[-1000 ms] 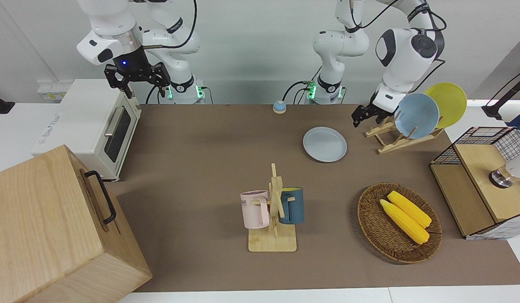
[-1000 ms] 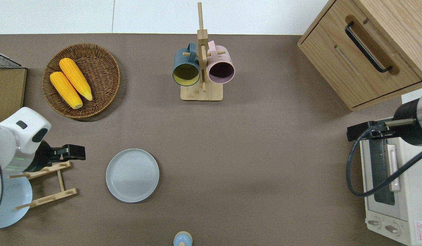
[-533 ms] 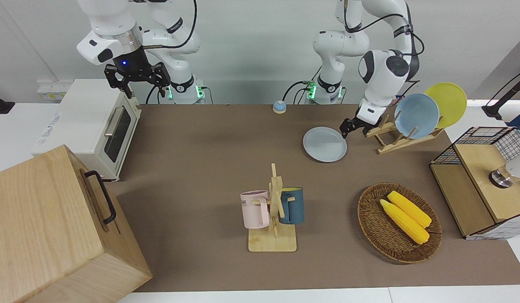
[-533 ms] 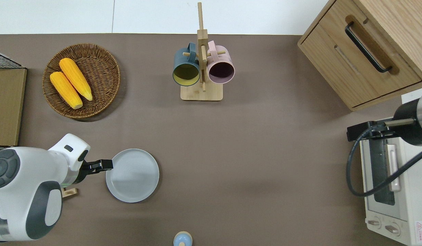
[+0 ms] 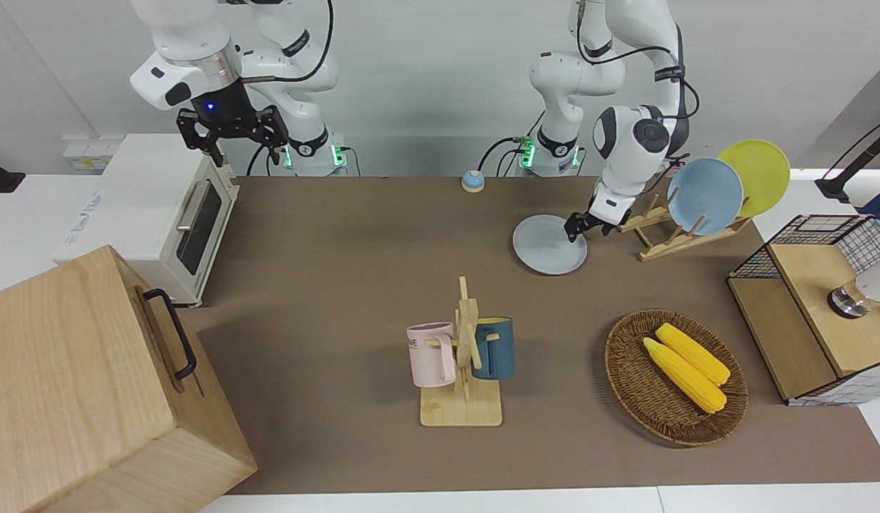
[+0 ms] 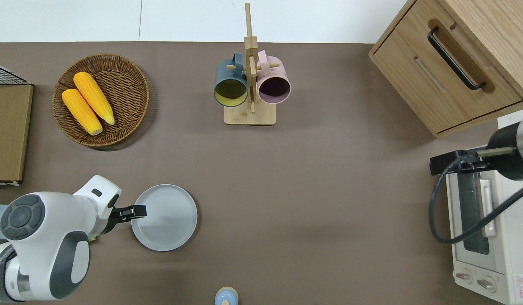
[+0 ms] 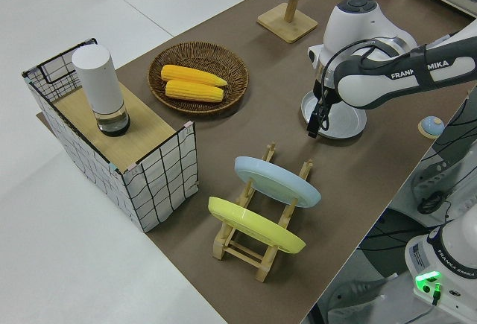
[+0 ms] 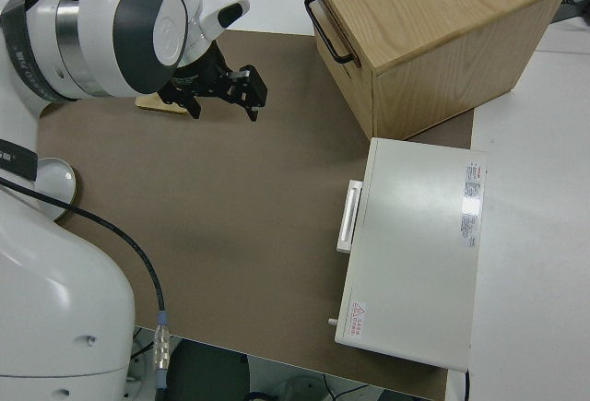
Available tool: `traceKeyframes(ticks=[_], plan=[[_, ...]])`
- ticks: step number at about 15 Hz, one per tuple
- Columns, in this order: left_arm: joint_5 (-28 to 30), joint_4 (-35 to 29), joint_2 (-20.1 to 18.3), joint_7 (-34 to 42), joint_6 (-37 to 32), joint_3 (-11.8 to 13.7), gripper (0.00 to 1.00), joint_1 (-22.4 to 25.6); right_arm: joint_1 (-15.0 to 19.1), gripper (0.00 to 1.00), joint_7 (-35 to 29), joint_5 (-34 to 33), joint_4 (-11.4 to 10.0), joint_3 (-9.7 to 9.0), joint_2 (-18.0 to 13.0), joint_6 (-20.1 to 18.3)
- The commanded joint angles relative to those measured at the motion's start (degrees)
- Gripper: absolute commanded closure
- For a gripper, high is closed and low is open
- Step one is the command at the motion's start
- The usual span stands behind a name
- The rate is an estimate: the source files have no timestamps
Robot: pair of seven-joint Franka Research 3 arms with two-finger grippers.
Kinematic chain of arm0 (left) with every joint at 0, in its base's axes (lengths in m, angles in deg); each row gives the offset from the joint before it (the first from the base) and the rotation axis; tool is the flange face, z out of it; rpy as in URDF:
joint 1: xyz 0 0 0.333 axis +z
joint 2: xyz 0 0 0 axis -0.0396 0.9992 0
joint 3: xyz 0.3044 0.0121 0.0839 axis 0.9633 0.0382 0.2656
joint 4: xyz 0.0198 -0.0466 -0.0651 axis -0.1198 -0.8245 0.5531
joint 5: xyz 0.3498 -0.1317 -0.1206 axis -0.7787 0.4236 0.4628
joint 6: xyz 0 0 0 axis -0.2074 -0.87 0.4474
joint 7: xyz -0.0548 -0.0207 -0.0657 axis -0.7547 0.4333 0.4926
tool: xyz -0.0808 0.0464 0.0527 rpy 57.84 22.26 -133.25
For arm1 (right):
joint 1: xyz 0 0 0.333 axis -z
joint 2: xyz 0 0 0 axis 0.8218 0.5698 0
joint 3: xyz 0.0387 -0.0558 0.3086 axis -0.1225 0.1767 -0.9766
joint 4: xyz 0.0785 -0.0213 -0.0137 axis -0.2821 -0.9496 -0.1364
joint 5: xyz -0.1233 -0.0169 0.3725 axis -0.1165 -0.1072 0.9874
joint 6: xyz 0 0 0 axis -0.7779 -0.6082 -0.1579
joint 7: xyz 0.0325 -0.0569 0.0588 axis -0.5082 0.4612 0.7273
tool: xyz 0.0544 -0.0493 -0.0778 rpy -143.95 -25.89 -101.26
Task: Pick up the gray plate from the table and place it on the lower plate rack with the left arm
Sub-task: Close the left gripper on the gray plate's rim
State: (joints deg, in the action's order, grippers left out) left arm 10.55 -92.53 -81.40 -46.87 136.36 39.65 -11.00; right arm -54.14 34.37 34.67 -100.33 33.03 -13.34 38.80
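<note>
The gray plate (image 5: 550, 244) (image 6: 164, 217) (image 7: 337, 118) lies flat on the brown table (image 5: 354, 235). My left gripper (image 5: 573, 229) (image 6: 136, 210) (image 7: 314, 126) is low at the plate's rim on the side toward the left arm's end of the table, pointing down, fingers open. Beside the plate, toward that same end, stands the plate rack (image 5: 660, 241) (image 7: 269, 154). A light-blue plate (image 5: 705, 196) and a yellow plate (image 5: 760, 174) lean in its upper slots, and its lower pegs are bare. The right arm is parked, its gripper (image 5: 229, 132) (image 8: 221, 88) open.
A mug stand (image 5: 462, 356) with two cups stands mid-table, farther from the robots than the plate. A wicker basket (image 5: 628, 385) of corn and a wire-sided box (image 5: 817, 306) sit toward the left arm's end. A toaster oven (image 5: 154, 214), wooden cabinet (image 5: 90, 385) and small bell (image 5: 472, 181) are also there.
My left arm swung away from the rack and came down to the gray plate's rim. The plate has not moved. The right arm stayed still.
</note>
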Motion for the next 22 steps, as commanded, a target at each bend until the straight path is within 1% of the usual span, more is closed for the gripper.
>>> traceKeyframes(ticks=[1, 2, 3, 5, 6, 7, 9, 10, 22], plan=[[-0.1, -1.1, 1.7, -1.0, 3.6, 0.4, 0.02, -1.0, 1.4, 0.011, -0.5, 1.1, 0.4, -1.03, -0.1, -0.9], [-0.1, -1.1, 1.7, -1.0, 3.6, 0.4, 0.09, -1.3, 1.4, 0.013, -0.5, 1.1, 0.4, -1.03, -0.1, -0.9], [-0.1, -1.1, 1.7, -1.0, 3.6, 0.4, 0.24, -1.4, 1.4, 0.011, -0.5, 1.1, 0.4, -1.03, -0.1, -0.9], [-0.1, -1.0, 1.6, -1.2, 3.5, 0.4, 0.66, -1.4, 1.4, 0.011, -0.5, 1.1, 0.4, -1.03, -0.1, -0.9], [-0.1, -1.0, 1.6, -1.4, 3.5, 0.4, 0.79, -1.4, 1.4, 0.013, -0.5, 1.1, 0.4, -1.03, -0.1, -0.9], [-0.1, -1.0, 1.6, -1.5, 3.4, 0.4, 0.9, -1.4, 1.4, 0.011, -0.5, 1.1, 0.4, -1.03, -0.1, -0.9], [-0.1, -0.9, 1.3, -1.5, 2.8, 0.4, 0.98, -1.5, 1.4, 0.013, -0.5, 1.1, 0.4, -1.03, -0.1, -0.9], [-0.1, -0.9, 1.1, -1.5, 2.7, 0.4, 1.0, -1.5, 1.4, 0.013, -0.5, 1.1, 0.4, -1.03, -0.1, -0.9], [-0.1, -0.7, 1.3, -2.0, 2.7, 0.4, 1.0, -1.7, 1.4, 0.013, -0.5, 1.1, 0.4, -1.03, -0.1, -0.9]])
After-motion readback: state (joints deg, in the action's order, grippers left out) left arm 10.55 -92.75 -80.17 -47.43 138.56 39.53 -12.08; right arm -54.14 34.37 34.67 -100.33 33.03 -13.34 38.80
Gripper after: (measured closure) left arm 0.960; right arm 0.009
